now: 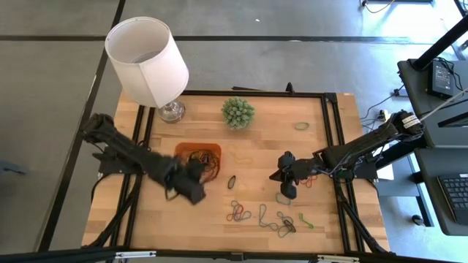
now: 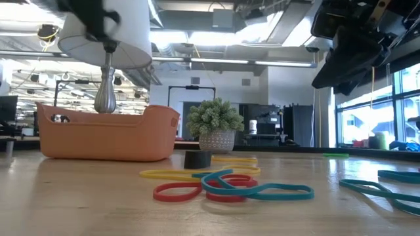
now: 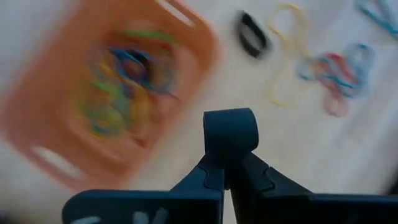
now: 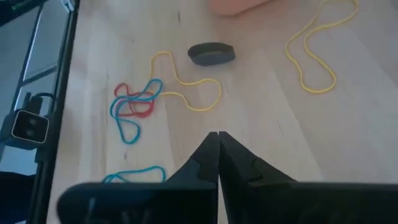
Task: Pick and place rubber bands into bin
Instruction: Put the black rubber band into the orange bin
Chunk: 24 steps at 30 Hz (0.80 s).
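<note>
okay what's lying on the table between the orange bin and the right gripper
In the high view, between the bin and the right gripper lie a small black rubber band and a yellow band.

Wooden table stood on grey floor crossed by dark seams. Black frame ran around tabletop. Lamp with white shade stood at far left corner; small potted plant sat near far edge. Desk with laptop and keyboard stood to right of table. Beyond table, open room had exposed ceiling with ducts and long strip lights. Tall windows on right side let in daylight.
</note>
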Motion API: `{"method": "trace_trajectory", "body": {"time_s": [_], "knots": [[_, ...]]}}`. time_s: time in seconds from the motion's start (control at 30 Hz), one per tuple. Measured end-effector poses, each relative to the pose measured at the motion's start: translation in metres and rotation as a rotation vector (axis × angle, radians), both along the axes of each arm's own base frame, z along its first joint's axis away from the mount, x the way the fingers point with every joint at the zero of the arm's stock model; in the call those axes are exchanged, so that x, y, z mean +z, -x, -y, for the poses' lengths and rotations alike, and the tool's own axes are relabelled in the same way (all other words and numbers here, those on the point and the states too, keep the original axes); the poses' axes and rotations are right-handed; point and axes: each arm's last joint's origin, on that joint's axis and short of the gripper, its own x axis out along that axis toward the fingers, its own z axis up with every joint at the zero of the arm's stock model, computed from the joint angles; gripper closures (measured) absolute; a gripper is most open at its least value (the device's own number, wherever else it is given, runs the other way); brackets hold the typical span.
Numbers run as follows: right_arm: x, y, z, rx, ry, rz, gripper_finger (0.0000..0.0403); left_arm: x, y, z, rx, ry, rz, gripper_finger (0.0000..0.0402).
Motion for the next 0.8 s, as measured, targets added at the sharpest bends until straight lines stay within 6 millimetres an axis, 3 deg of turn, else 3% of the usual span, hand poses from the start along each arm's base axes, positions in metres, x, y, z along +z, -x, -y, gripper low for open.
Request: {"method": "trace_trajectory", "body": {"time_s": [0.13,0.4,0.57,0.8], "knots": [[0.000,-0.001,0.002,-0.030,-0.028,0.000,0.0398,-0.007,-0.006,-0.042,-0.092,-0.033,-0.107,0.0398],[0.000,-0.003,0.008,-0.128,-0.110,-0.008,0.0398,-0.064,-0.007,-0.095,-0.279,0.027,-0.303,0.0399],[0.001,-0.005,0.013,-0.227,-0.117,0.014,0.0398,-0.082,0.002,-0.112,-0.373,0.033,-0.380,0.0397],[0.005,-0.010,0.023,-0.314,-0.150,0.075,0.0398,-0.094,0.005,-0.119,-0.561,-0.003,-0.398,0.0397]]}}
